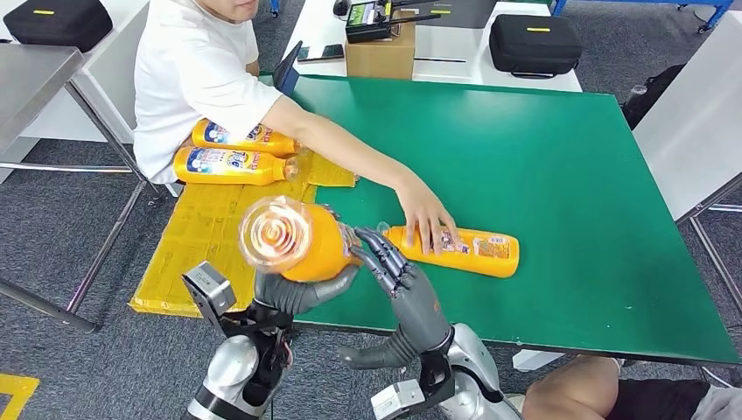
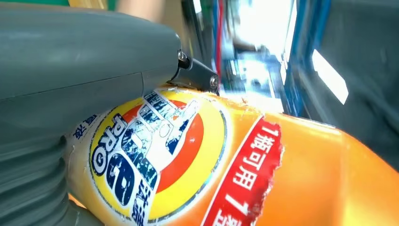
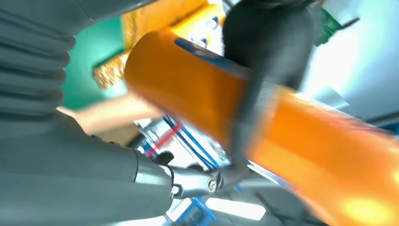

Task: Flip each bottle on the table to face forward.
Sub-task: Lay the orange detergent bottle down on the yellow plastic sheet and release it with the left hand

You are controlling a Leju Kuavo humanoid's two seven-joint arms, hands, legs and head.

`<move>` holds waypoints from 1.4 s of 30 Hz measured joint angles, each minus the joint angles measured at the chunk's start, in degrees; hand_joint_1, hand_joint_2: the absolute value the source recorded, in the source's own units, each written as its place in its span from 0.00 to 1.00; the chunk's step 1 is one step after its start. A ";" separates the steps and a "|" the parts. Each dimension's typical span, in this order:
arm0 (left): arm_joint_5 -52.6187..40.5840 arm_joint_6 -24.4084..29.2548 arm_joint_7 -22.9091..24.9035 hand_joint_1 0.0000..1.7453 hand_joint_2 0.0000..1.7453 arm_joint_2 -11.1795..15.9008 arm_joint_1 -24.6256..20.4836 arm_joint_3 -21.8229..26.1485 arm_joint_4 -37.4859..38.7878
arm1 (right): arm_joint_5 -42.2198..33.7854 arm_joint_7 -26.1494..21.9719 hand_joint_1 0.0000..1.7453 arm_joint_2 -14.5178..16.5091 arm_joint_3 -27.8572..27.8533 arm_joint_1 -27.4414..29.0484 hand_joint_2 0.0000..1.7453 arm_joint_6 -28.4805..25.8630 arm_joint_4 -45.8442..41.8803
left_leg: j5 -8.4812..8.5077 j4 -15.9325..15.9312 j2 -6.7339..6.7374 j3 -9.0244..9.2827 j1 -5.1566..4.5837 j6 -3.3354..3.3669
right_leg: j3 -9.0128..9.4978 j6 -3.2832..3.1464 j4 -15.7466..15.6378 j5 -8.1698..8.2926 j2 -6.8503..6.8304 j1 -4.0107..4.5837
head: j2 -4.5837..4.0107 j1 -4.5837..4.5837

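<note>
An orange detergent bottle (image 1: 306,241) is lifted above the near edge of the green table (image 1: 560,166), its clear cap end pointing at my head camera. My left hand (image 1: 302,290) cups it from below, and the left wrist view shows the thumb lying against the bottle's label (image 2: 150,160). My right hand (image 1: 398,276) is open beside it, with dark fingers (image 3: 263,70) held out straight. A second orange bottle (image 1: 477,251) lies on its side on the table, with a person's hand (image 1: 426,219) resting on it.
A person in a white shirt (image 1: 188,70) sits at the table's left corner, one arm stretched across it. Two more orange bottles (image 1: 232,164) (image 1: 247,137) lie on yellow cardboard (image 1: 206,227) at table height. A cardboard box (image 1: 381,54) and a black case (image 1: 534,42) stand behind the table.
</note>
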 joint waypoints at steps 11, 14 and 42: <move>-38.60 16.84 6.73 1.00 1.00 1.58 -8.28 2.14 10.95 | -1.91 -0.42 0.00 -1.25 -0.24 1.31 0.00 -4.08 -6.68 | 0.03 0.00 -0.04 0.00 0.00 0.01 | 0.05 0.00 0.02 0.01 -0.04 -0.01 | -0.01 0.01; -45.84 16.29 9.06 1.00 1.00 2.25 -10.34 2.09 14.89 | -3.49 -0.73 0.00 -1.28 -1.05 1.34 0.00 -2.78 -8.05 | 0.03 0.00 -0.03 0.00 -0.01 0.01 | 0.05 0.01 0.02 0.01 -0.04 -0.01 | -0.01 0.02; -62.34 18.08 21.84 1.00 1.00 4.69 -28.96 7.32 59.46 | -6.45 -1.29 0.00 -1.15 -0.83 -0.56 0.00 -1.27 -9.13 | 0.13 0.00 -0.02 0.00 0.03 -0.07 | 0.06 0.01 0.09 0.02 -0.05 0.01 | 0.01 0.02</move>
